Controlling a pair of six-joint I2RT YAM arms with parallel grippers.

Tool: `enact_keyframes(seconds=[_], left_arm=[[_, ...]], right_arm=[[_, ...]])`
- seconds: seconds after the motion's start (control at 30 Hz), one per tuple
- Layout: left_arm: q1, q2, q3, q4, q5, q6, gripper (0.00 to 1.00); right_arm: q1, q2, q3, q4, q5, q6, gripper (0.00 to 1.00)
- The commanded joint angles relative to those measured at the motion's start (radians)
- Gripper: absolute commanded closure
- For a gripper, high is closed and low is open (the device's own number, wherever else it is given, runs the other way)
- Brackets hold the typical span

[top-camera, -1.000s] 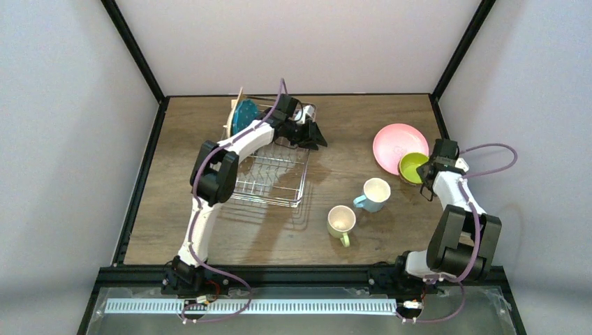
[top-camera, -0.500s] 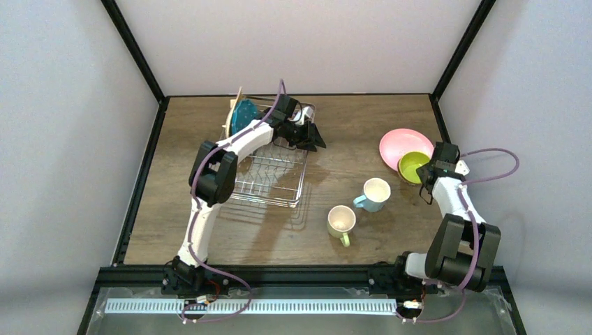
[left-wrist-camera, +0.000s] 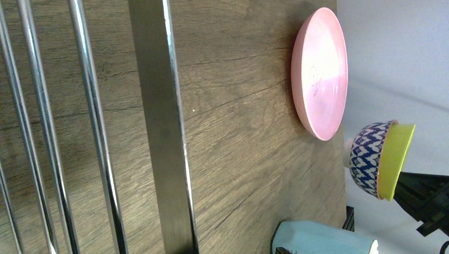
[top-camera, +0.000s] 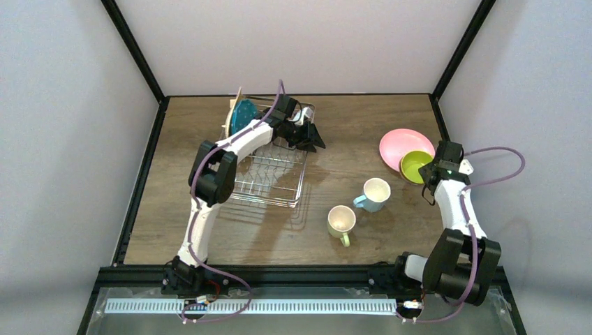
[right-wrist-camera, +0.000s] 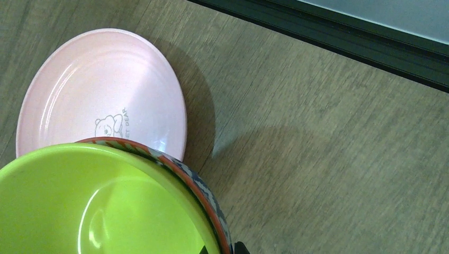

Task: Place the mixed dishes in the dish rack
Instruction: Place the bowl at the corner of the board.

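Note:
The dish rack (top-camera: pixel 274 183) holds a teal dotted plate (top-camera: pixel 245 114) and a tan plate (top-camera: pixel 237 105), both on edge at its far end. My left gripper (top-camera: pixel 313 137) hangs open over the rack's far right rim, holding nothing. Its fingers are out of the left wrist view, which shows the rack wires (left-wrist-camera: pixel 159 132). My right gripper (top-camera: pixel 427 171) is shut on the rim of the lime-inside bowl (top-camera: pixel 416 166) (right-wrist-camera: pixel 95 206) (left-wrist-camera: pixel 381 159). The bowl is tilted, beside the pink plate (top-camera: pixel 401 144) (right-wrist-camera: pixel 100 90) (left-wrist-camera: pixel 320 74). The light-blue mug (top-camera: pixel 375 194) (left-wrist-camera: pixel 323 241) and the yellow-green mug (top-camera: pixel 341 220) stand upright mid-table.
A black frame rail (right-wrist-camera: pixel 339 39) runs along the table's right edge, close behind the pink plate. Bare wood (top-camera: pixel 349 139) lies between the rack and the plate. The two mugs stand between the rack's near corner and my right arm.
My right arm has stretched up and carried the bowl slightly right. The pink plate has slid a little to the right. The left arm has hardly moved.

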Motion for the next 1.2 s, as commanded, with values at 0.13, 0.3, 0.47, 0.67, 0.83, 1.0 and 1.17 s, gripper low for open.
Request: enact_keyframes(seconds=[0.13, 0.3, 0.47, 0.67, 0.83, 1.0, 1.17], left_arm=[[0.038, 0.042, -0.056, -0.194, -0.121, 0.031, 0.0], [0.037, 0.047, -0.041, -0.218, -0.126, 0.039, 0.0], [0.038, 0.062, 0.007, -0.242, -0.123, 0.044, 0.0], [0.037, 0.079, 0.045, -0.249, -0.111, 0.03, 0.0], [0.038, 0.092, 0.073, -0.261, -0.109, 0.026, 0.0], [0.038, 0.102, 0.09, -0.262, -0.096, 0.022, 0.0], [0.038, 0.101, 0.1, -0.256, -0.066, 0.015, 0.0]], right_arm=[[-0.002, -0.085, -0.077, 0.004, 0.004, 0.025, 0.99], [-0.002, -0.081, -0.12, 0.022, -0.011, 0.041, 0.98], [-0.002, -0.047, -0.142, 0.058, -0.028, 0.045, 0.88], [-0.002, -0.023, -0.134, 0.072, -0.029, 0.027, 0.55], [-0.001, -0.013, -0.104, 0.066, -0.033, 0.009, 0.37], [-0.002, -0.024, -0.063, 0.062, -0.032, -0.022, 0.3], [-0.002, -0.035, -0.017, 0.055, -0.04, -0.061, 0.26]])
